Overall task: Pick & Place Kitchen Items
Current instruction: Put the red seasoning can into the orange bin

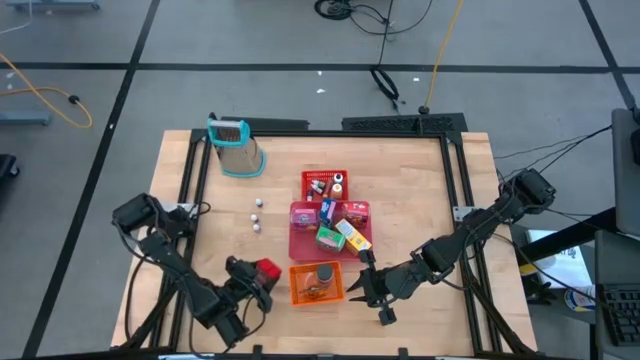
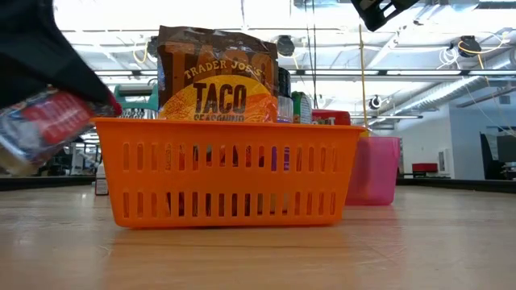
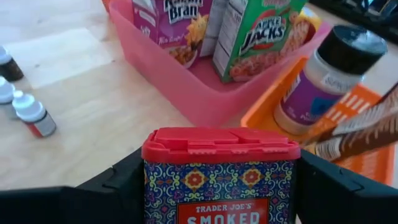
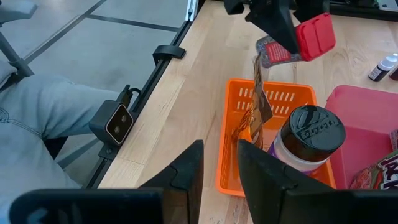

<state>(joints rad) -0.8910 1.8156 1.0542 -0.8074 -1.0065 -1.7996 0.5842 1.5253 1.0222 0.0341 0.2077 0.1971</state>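
— so, how far along is the sorting?

— partly done. my left jaws [image 3: 217, 186] are clamped on a red-lidded spice tin [image 3: 219, 171], held above the bench just beside the orange basket [image 1: 303, 290]. that basket already holds a black-capped shaker [image 4: 308, 140] and a taco seasoning packet [image 2: 216, 76]; the pink tray [image 3: 186, 84] holds cereal boxes [image 3: 258, 34]. three small bottles [image 1: 256, 213] wait on the wood.

— and textures?

— slotted plastic basket, patterned boxy tin, glossy card boxes. my right jaws [image 4: 219, 165] hang slightly apart, empty, beside the basket.
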